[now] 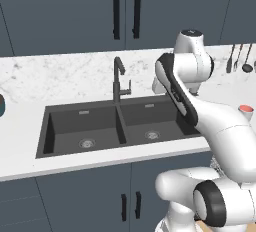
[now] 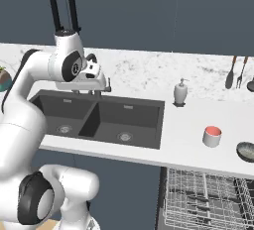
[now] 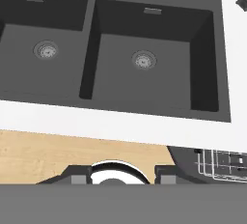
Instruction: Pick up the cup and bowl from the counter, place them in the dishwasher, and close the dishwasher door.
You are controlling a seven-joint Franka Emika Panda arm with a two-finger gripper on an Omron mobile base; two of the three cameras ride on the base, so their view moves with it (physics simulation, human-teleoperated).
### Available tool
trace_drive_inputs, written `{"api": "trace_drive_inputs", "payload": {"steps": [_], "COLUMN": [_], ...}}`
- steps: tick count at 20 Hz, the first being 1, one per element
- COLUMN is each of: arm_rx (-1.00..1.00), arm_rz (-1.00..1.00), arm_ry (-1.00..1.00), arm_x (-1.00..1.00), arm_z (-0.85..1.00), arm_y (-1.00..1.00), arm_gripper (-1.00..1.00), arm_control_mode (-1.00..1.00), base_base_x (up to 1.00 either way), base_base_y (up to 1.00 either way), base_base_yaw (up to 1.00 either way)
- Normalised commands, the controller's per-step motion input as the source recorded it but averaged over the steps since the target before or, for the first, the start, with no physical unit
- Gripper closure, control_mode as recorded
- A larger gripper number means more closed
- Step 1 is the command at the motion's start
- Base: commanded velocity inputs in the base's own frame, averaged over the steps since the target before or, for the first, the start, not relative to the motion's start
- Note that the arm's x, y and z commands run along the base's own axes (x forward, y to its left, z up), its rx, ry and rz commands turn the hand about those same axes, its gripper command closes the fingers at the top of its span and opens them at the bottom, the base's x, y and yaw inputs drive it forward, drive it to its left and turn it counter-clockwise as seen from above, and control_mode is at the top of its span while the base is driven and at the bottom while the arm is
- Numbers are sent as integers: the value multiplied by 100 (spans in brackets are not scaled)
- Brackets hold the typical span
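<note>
The cup (image 2: 212, 136), white with a red inside, stands on the white counter (image 2: 188, 140) right of the sink; it also shows as cup (image 1: 245, 110). A dark bowl (image 2: 246, 151) sits at the counter's right edge. Below them the dishwasher (image 2: 208, 199) stands open, its wire rack (image 3: 222, 162) pulled out; the dishwasher door is out of view. My gripper (image 2: 103, 83) hangs over the double sink (image 2: 99, 117), far left of the cup. In the hand view the gripper (image 3: 120, 175) is open, its fingertips (image 3: 79, 175) apart with nothing between them.
A black faucet (image 1: 118, 78) rises behind the sink. A soap dispenser (image 2: 180, 93) stands by the sink's right corner. Utensils (image 2: 237, 73) hang on the back wall at right. A teal pot (image 1: 1, 105) sits at the far left. Wooden floor (image 3: 72, 153) lies below.
</note>
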Motion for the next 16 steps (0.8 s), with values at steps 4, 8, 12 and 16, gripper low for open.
{"api": "trace_drive_inputs", "payload": {"steps": [4,8,12,16], "arm_rx": [0,0,-1,-4], "arm_rz": [0,-13,-19,-28], "arm_ry": [-3,-2,0,5], "arm_x": [-14,-37,-28,0], "arm_z": [0,-4,-7,-36], "arm_y": [-37,-74,-51,-41], "arm_gripper": [-100,-100,-100,-100], "arm_control_mode": [-100,-100,-100,-100], "base_base_x": [0,0,0,0], "base_base_y": [0,0,0,0], "base_base_yaw": [0,0,0,0]}}
